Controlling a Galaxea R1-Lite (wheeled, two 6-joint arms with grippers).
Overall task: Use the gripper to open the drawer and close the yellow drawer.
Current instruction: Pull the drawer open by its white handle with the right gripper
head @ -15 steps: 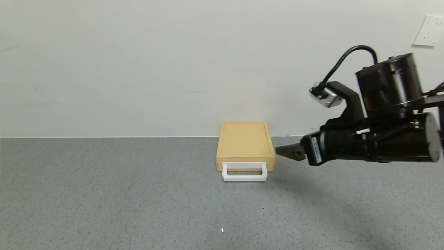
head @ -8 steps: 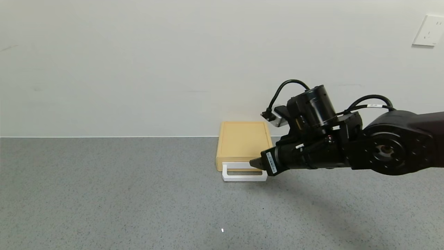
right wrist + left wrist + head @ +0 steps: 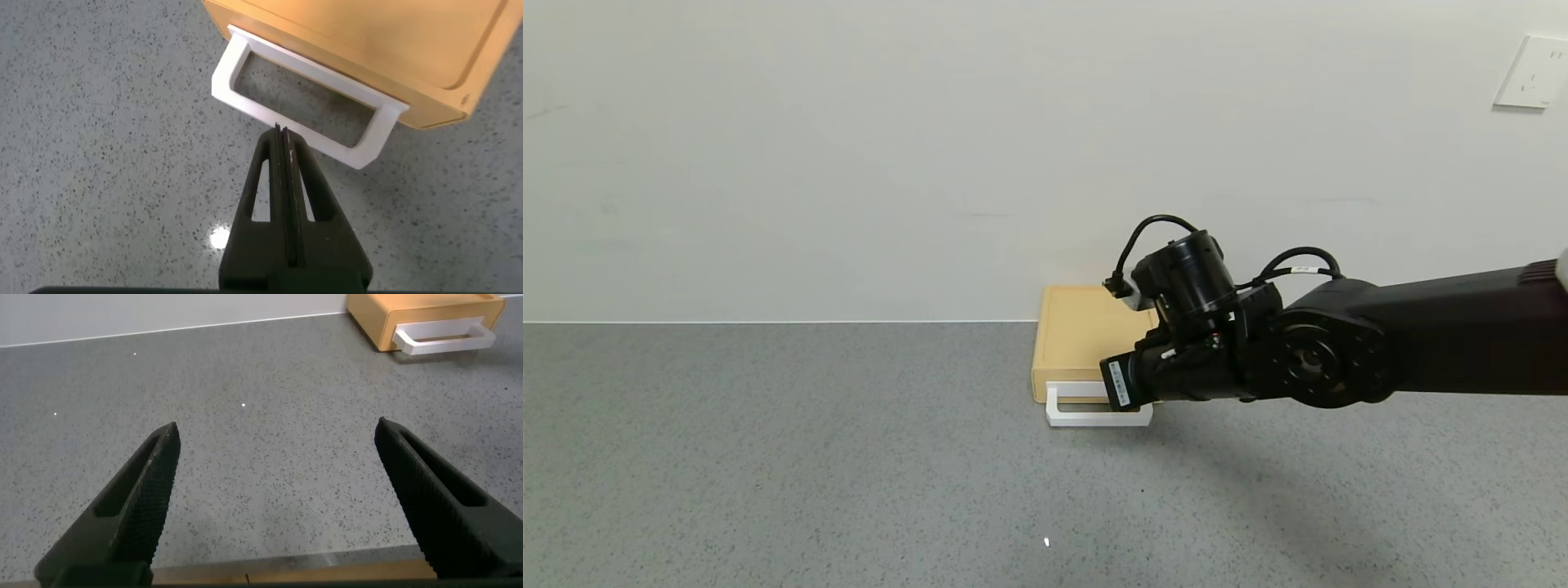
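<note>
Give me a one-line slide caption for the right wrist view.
Right gripper, fingers shut, poised at the front bar of the white loop handle on the shut yellow drawer.

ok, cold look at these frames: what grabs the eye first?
The right gripper, fingers pressed shut, poised just above the front bar of the white handle on the yellow drawer, which sits against the wall on the grey counter. The drawer looks closed. The left gripper is parked wide open over bare counter, well away from the drawer.
</note>
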